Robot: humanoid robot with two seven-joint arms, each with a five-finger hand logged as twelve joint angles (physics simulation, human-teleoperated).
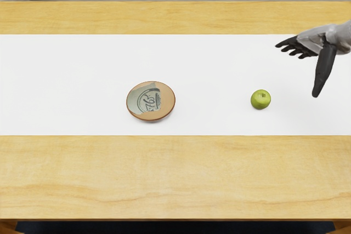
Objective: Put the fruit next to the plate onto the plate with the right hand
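A green apple lies on the white runner, well to the right of a brown-rimmed plate with a grey-blue pattern. My right hand reaches in from the right edge, above and to the right of the apple, apart from it. Its dark fingers are spread and the thumb points down. It holds nothing. The left arm does not show.
A white runner crosses the wooden table from left to right. The table's front edge runs along the bottom of the view. A grey wall stands behind the far edge.
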